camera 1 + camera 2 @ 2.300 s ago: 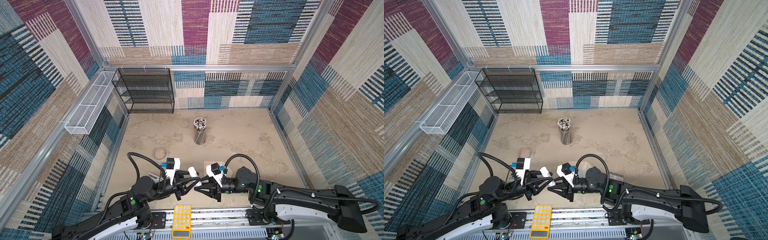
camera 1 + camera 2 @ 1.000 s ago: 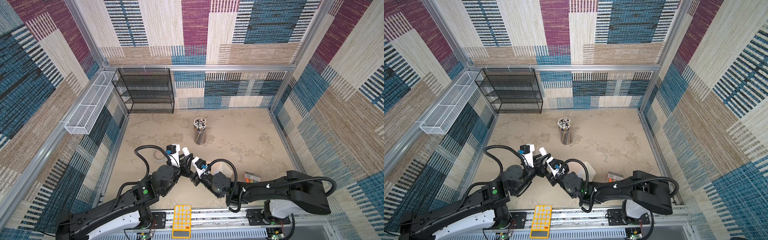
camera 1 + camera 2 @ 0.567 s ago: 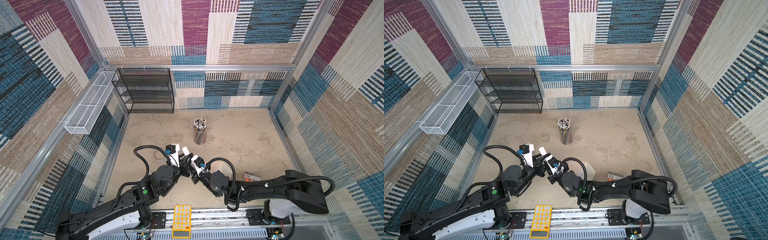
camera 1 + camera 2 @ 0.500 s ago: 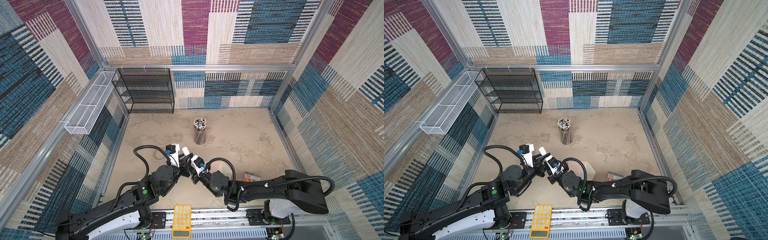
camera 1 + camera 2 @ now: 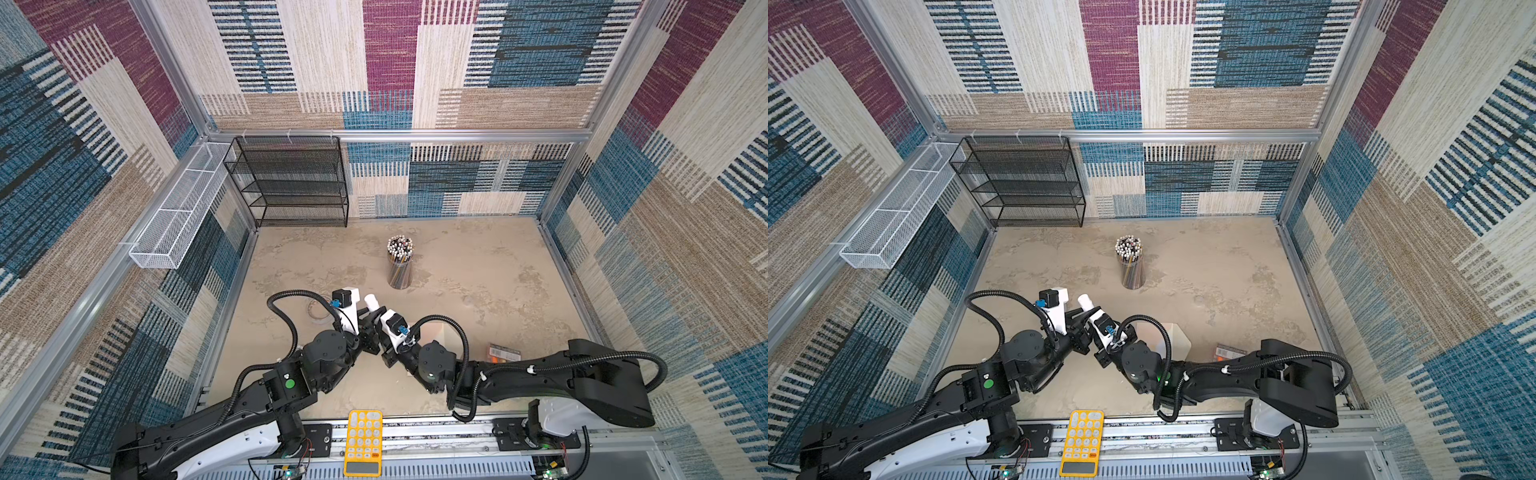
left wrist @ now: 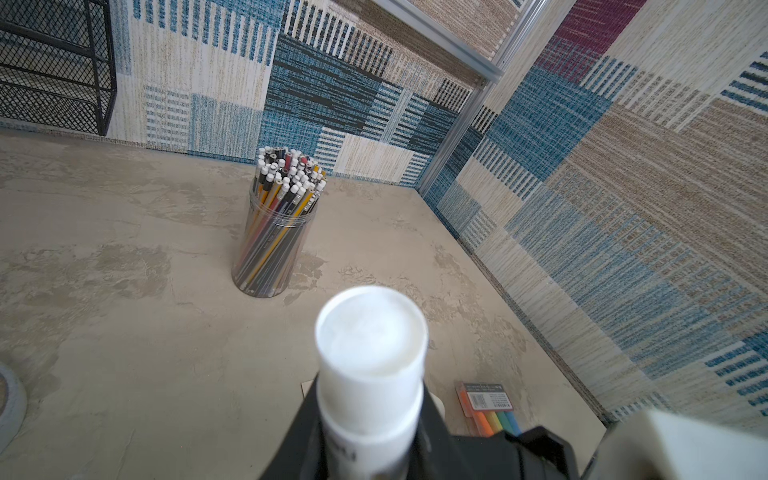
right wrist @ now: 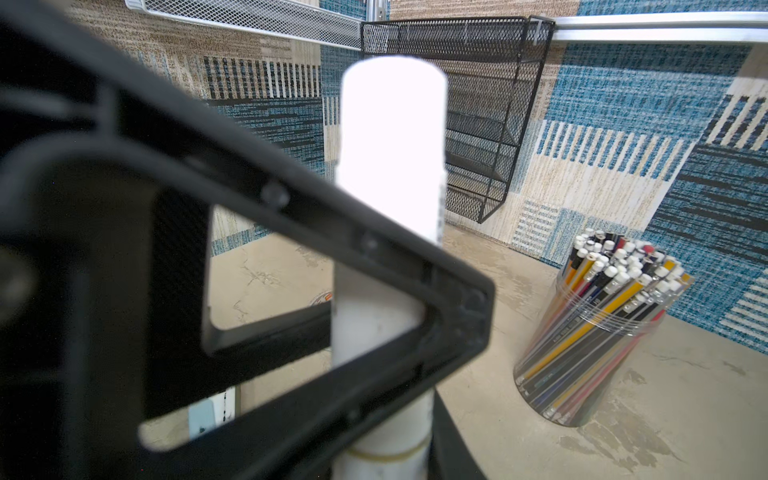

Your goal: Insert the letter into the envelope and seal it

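Both arms meet at the front of the table [image 5: 478, 270], left of centre, on one white tube [image 6: 372, 332].

Left gripper [image 6: 370, 436]: fingers [image 6: 297, 440] pinch the tube on both sides. The capped end sticks out past them, toward the pencil cup [image 5: 400, 266].

Right gripper [image 7: 386, 457]: the tube's lower end sits between its fingers. One finger [image 7: 455, 440] lies against the tube's side; the other is hidden behind the left gripper's black finger frame. Reads as clamped on the tube.

The tube is held clear of the table, tilted.

The envelope [image 5: 1179, 340] lies flat on the table, just right of the grippers and partly under the right arm's cable. Its pointed edge faces right. Neither gripper touches it. I can't tell the letter apart from the envelope in either top view.

Also in view:
- Tape roll [image 5: 318, 313], just left of the grippers.
- Marker pack [image 5: 504, 354], right of the envelope.
- Black mesh shelf [image 5: 291, 183], in the back-left corner.

A yellow calculator [image 5: 363, 440] sits on the front rail.
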